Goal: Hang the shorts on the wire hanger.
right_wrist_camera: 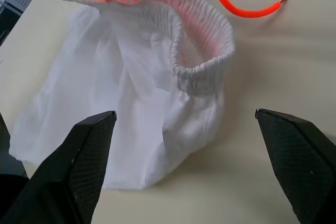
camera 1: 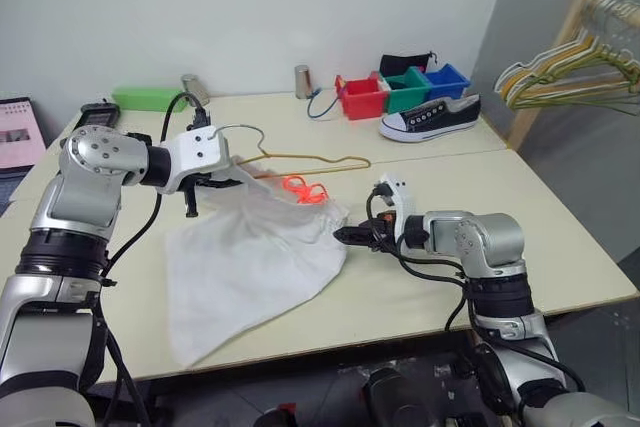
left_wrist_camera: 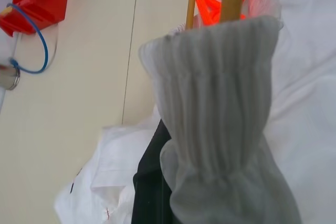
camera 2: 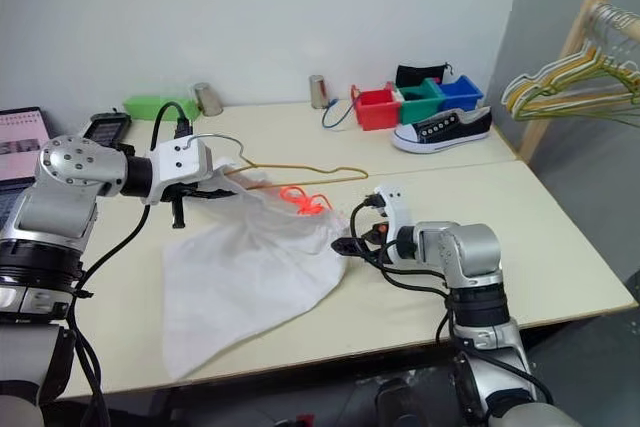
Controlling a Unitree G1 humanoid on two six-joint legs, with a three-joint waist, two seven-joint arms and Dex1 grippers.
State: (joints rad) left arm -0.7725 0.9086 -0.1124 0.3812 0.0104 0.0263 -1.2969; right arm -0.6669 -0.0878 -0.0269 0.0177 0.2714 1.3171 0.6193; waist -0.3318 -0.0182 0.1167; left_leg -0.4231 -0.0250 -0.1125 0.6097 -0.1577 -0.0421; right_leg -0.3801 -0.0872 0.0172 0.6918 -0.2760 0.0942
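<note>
Step in hand: threading the shorts onto the wire hanger — partly done, by my reading.

My left pincer is clenched on the near end of the hanger together with a gathered bit of waistband; in the left wrist view the ribbed elastic bunches right over the hanger wire, with the orange drawstring just beyond. The hanger lies roughly level above the table, hook end by my left hand, its far end sticking out bare past the fabric. So one corner of the waistband is on the wire and the rest is not.

The shorts hang from that held corner and spread down over the table toward its near edge, most of the cloth lying flat.

My right pincer is released, fingers spread wide, close above the table at the free side of the waistband. The right wrist view looks straight at the open elastic loop, apart from both fingers — nothing is gripped there.

Next move, as I judge it: close the right pincer on that loose waistband edge, lift it, and draw it along over the bare far end of the hanger while the left keeps wire and cloth steady. Risk: thin fabric slipping, or pinching both layers and closing the opening.
</note>
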